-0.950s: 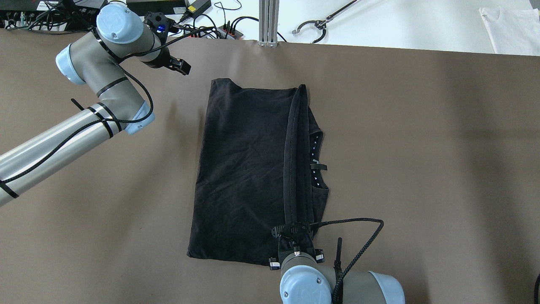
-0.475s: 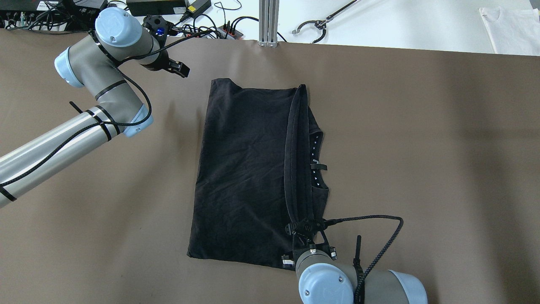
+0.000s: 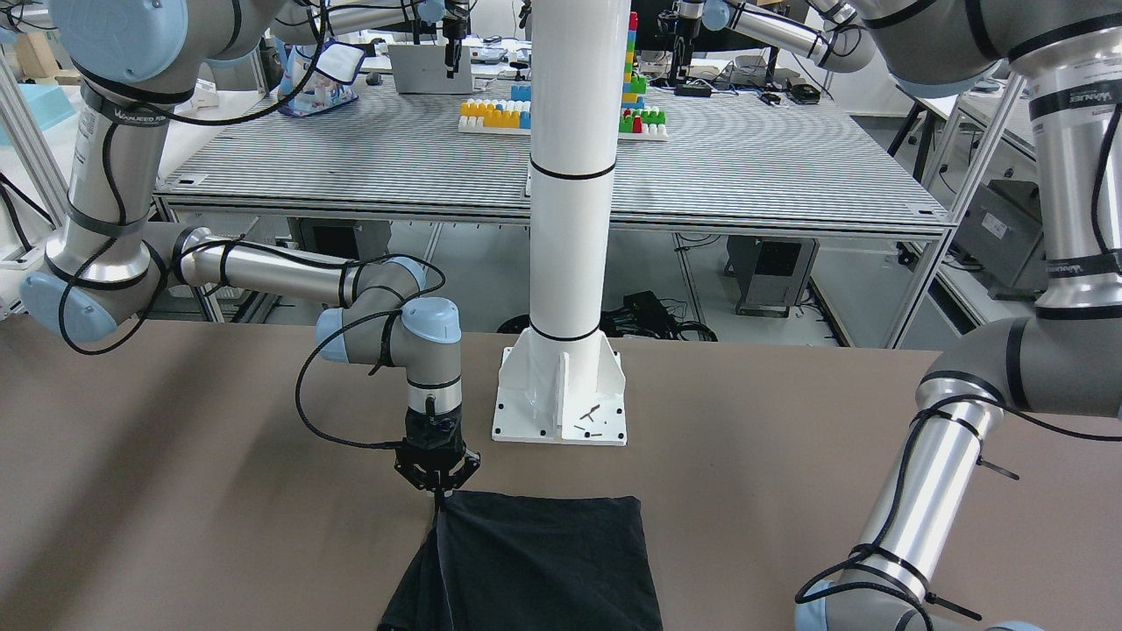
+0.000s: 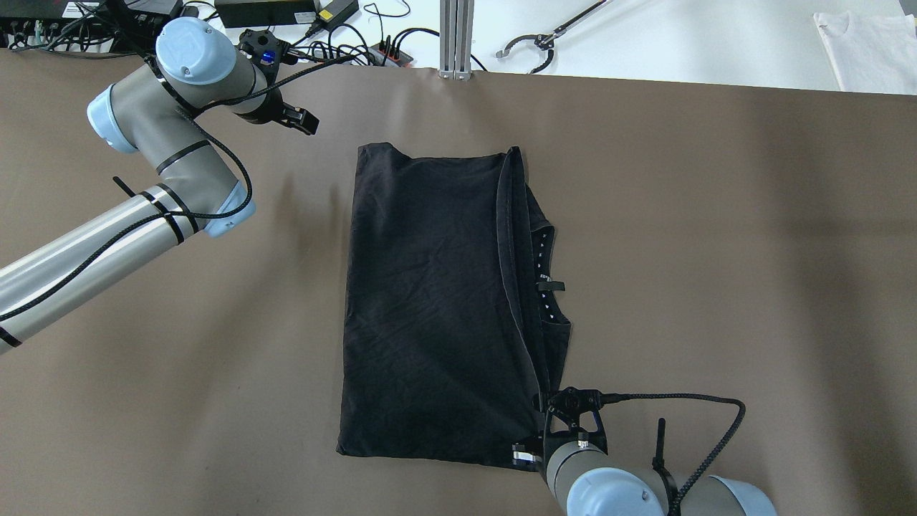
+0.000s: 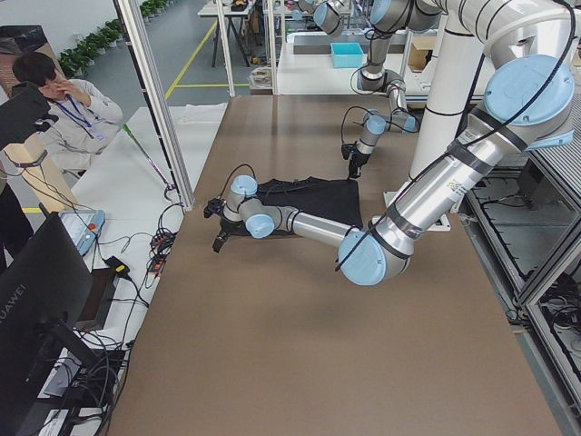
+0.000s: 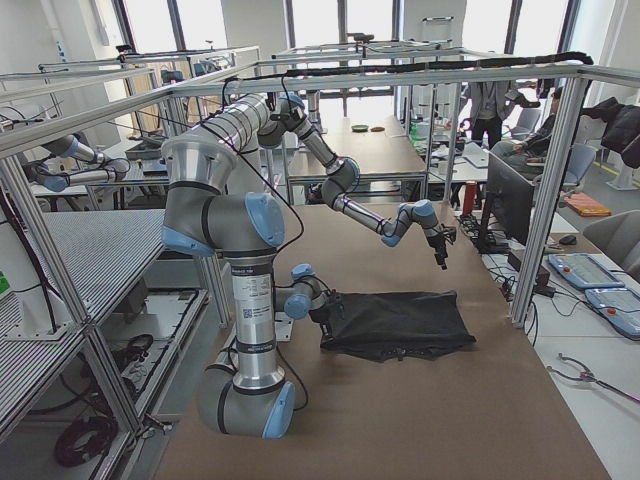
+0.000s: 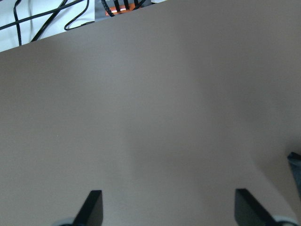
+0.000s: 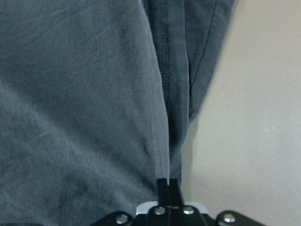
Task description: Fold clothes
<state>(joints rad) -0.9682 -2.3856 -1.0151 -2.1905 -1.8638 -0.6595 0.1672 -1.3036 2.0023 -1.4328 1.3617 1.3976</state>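
Note:
The black garment (image 4: 430, 301) lies flat on the brown table, folded, with a hemmed layer on top along its right side and a neckline with small white marks (image 4: 546, 276) showing beside it. No white, red-striped print shows. My right gripper (image 4: 548, 405) is shut on the hem at the garment's near right corner; the right wrist view shows the hem (image 8: 162, 141) running into the closed right gripper (image 8: 168, 184). It also shows in the front view (image 3: 437, 492). My left gripper (image 4: 299, 119) is open and empty above bare table, beyond the garment's far left corner; its fingers (image 7: 92, 207) stand wide apart.
The white pole's base (image 3: 561, 399) stands on the table's robot side, close behind the garment (image 3: 535, 561). Cables and power bricks (image 4: 286, 21) lie past the far edge, with a white cloth (image 4: 870, 46) at the far right. A person (image 5: 68, 109) sits beyond the table.
My right gripper has moved to the right and toward the robot with the hem in it, dragging the garment's near end rightward. My left arm has drifted slightly back and left.

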